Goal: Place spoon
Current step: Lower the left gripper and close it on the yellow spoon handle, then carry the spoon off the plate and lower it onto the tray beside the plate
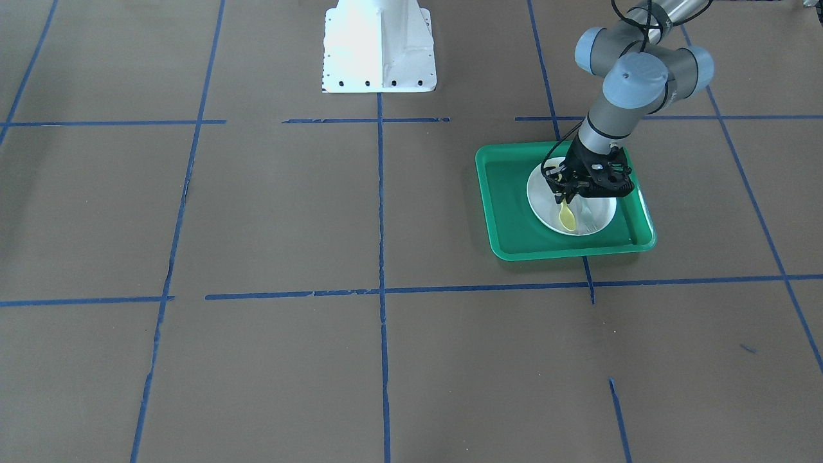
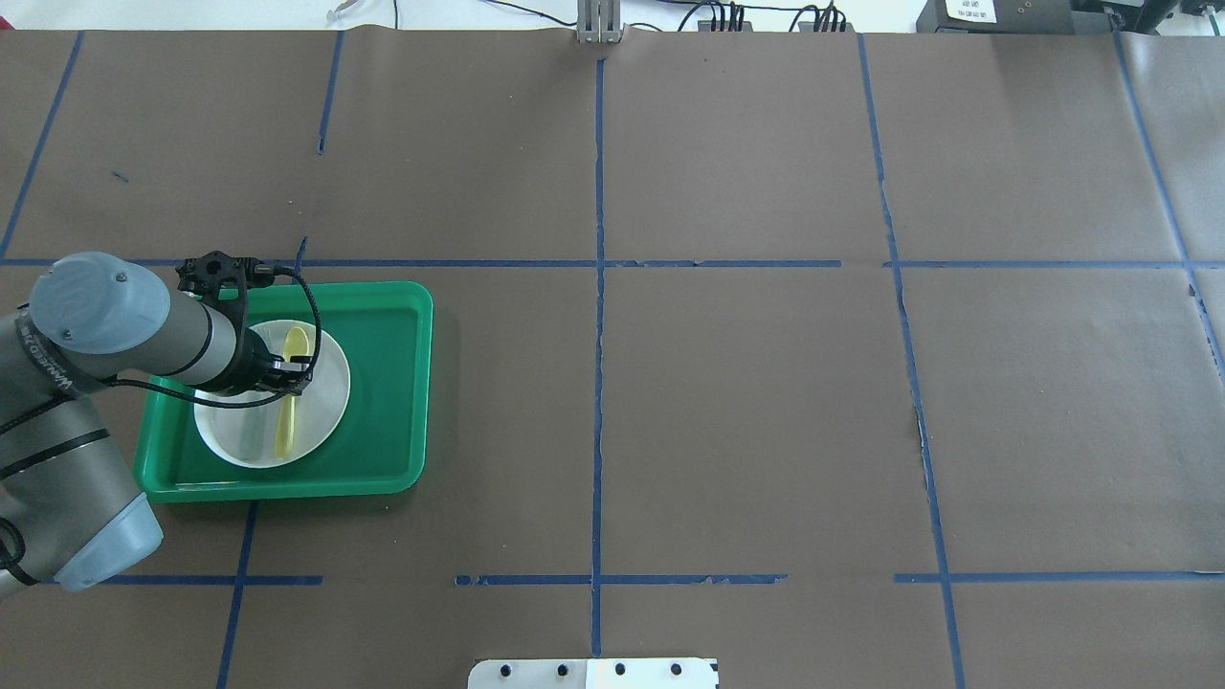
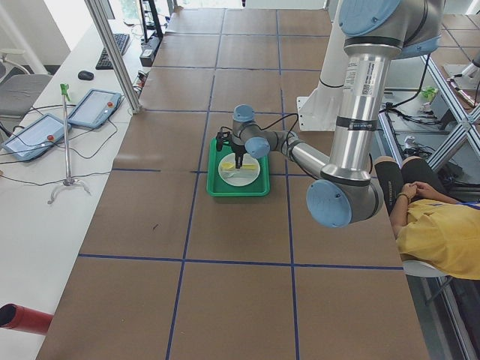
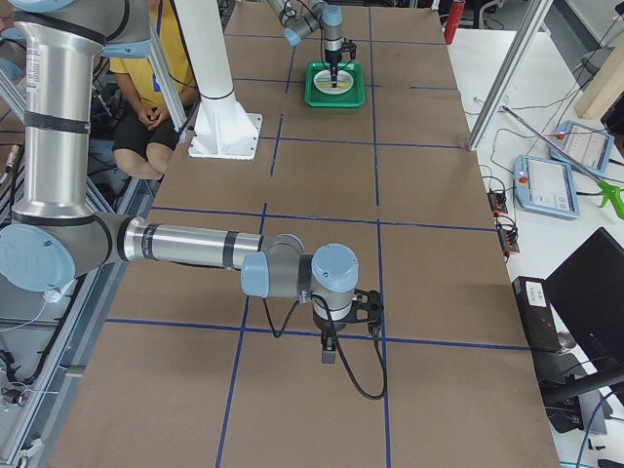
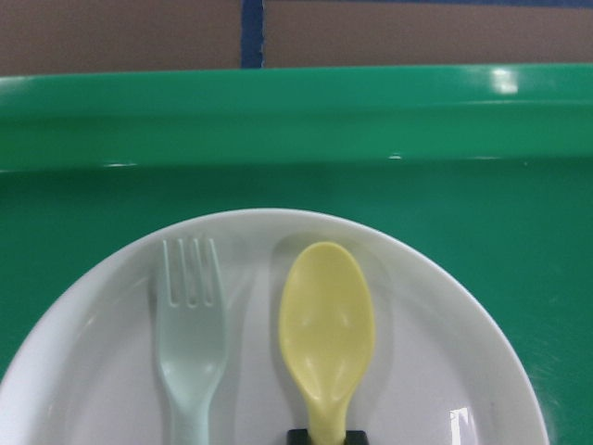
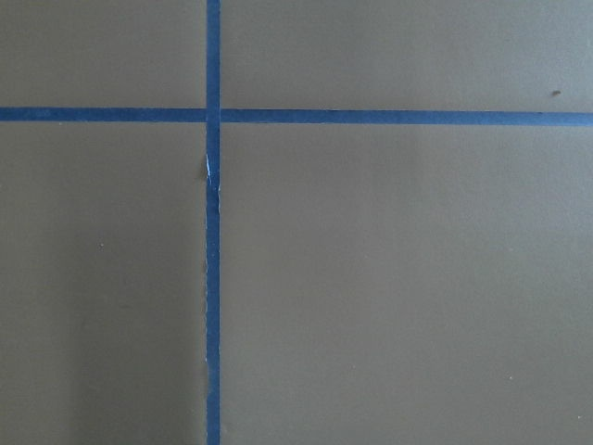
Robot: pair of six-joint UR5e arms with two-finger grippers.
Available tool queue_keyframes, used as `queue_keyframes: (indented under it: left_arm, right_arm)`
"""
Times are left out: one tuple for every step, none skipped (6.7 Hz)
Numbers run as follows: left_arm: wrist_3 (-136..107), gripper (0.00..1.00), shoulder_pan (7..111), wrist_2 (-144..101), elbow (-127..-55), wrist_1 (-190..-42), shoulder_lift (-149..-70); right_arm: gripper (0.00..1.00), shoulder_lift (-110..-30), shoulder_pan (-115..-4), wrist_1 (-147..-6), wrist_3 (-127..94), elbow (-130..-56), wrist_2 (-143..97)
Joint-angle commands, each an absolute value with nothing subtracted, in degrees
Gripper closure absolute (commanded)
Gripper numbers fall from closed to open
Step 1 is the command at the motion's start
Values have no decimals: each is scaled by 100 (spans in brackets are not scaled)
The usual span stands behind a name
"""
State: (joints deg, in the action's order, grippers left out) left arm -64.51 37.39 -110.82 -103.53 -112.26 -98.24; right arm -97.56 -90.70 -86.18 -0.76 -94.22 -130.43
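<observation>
left gripper [image 1: 564,195] — pointing down, fingers pinched | right gripper [image 4: 329,355] — pointing down

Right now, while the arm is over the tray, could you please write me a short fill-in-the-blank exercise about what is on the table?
1. The spoon is coloured ___.
2. The spoon and the pale fork lie side by side on a white ___.
3. That dish sits inside a ___ tray.
4. The gripper above the cutlery belongs to the robot's ___ arm.
Missing words: yellow; plate; green; left.
</observation>
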Motion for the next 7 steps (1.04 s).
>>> queue_keyframes:
  left_arm:
    - [-6451,100,3805,-11127,-10948,-10413,-9921]
    - [-6625,100,3788,-11118,-10934,-10110,-10280]
    - [-7166,100,3727,-11083,-10507,-10099,-10823]
    - [-7485,100,3474,-11048,-10225,-10107,-11054]
    - [-7540,100,3289,-11048,-10178,-10107,-11065]
    - [-7541,96,3278,-11030,-10178,-10116,-11048]
    - [-7532,19,3278,-10900,-10178,-10116,-11057]
  right_arm:
    - [0,-9756,-9070,-8622,-79,-9422,-13043]
    - [0,-9756,-9070,-8622,-79,-9422,-13043]
    - [0,-9756,-9070,-8622,-79,-9422,-13043]
    - [0,-9756,-9070,-8613,-70,-9422,-13043]
    - [0,-9756,-9070,-8622,-79,-9422,-13043]
    - [0,-9756,-9070,-8622,-79,-9422,-13043]
    - [0,-9756,-9070,-8622,-79,-9422,-13043]
